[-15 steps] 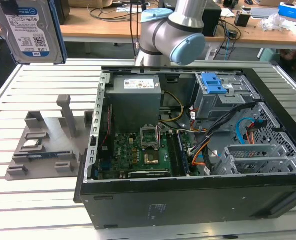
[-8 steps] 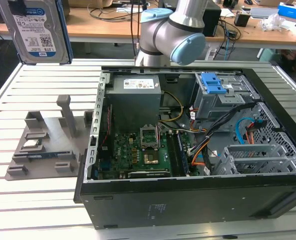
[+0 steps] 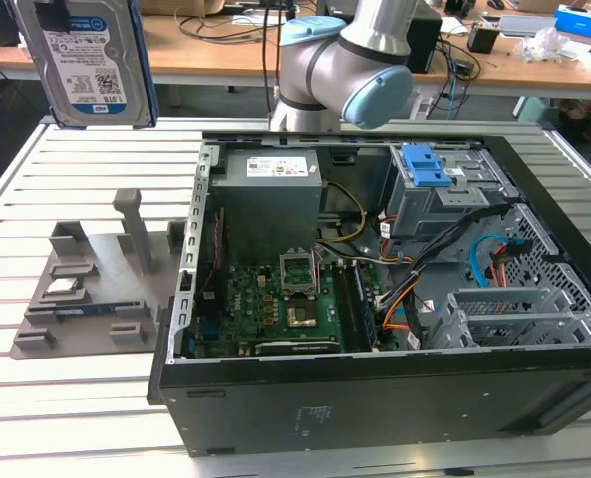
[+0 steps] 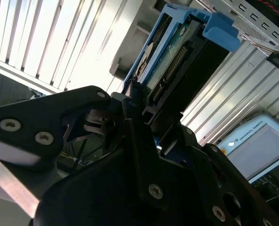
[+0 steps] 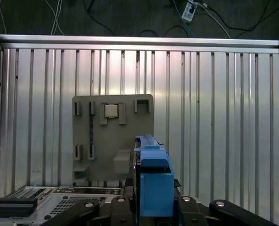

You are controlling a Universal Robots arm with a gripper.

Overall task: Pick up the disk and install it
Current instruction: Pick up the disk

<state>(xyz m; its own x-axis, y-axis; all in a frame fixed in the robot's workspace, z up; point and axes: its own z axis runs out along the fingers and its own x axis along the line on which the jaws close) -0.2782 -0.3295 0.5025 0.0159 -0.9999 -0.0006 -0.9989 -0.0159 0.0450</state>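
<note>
End effector (image 4: 138,104) is pinching the hard drive (image 3: 91,70) by its blue carrier, holding it high over the grey parts holder (image 3: 86,289), beside the open PC case (image 3: 375,398). I'm guessing those loose cables (image 3: 444,241) by the drive cage (image 3: 415,204) are waiting to snag it.

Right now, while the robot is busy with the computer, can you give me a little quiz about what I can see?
1. True or false: the disk is lying inside the open computer case.
2. What is holding the disk? A) the gripper B) a person's hand C) a piece of string
3. Fill in the colour: the plastic carrier frame round the disk's edges is ____.

Key
1. False. It is up in the air, outside the case, at the exterior view's left.
2. A. The gripper is shut on the disk.
3. Blue.
</note>
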